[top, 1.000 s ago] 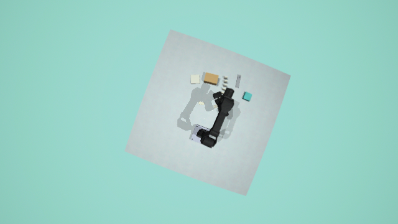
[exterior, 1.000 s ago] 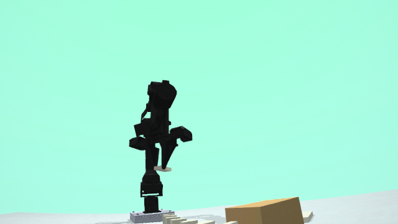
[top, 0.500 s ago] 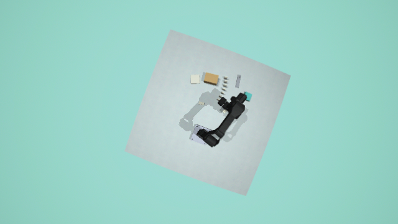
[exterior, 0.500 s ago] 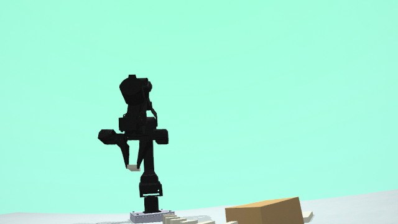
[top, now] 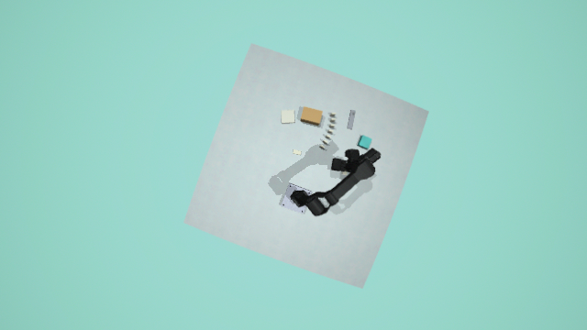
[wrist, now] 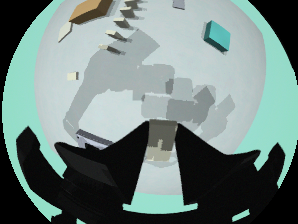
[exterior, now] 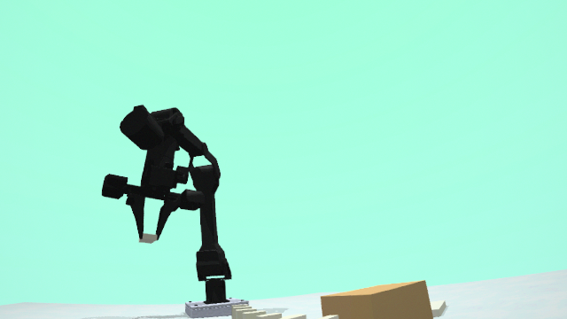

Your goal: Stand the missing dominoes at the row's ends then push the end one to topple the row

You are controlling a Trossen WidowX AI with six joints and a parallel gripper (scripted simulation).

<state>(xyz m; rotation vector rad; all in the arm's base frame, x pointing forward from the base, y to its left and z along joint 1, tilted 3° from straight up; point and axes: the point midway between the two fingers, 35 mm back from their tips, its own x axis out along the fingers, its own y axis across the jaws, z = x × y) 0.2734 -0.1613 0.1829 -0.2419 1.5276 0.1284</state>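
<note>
My gripper [exterior: 149, 237] [wrist: 162, 125] is shut on a cream domino [exterior: 148, 239] [wrist: 161, 142], held high above the table between the fingertips. In the top view it hangs right of the row's near end, mostly hidden under the arm. Several cream dominoes [top: 329, 132] [exterior: 236, 312] [wrist: 120, 22] stand in a gently curved row; the exterior view cuts off part of it. Another small cream domino [top: 297, 152] [wrist: 73, 76] lies flat on the table, left of the row's near end, apart from it.
An orange-brown block [top: 311, 115] [exterior: 394, 303] [wrist: 90, 10] stands left of the row, with a flat cream square [top: 288, 116] [wrist: 65, 32] beyond it. A grey bar [top: 351, 119] [wrist: 179, 4] and a teal block [top: 365, 141] [wrist: 218, 36] are right of the row.
</note>
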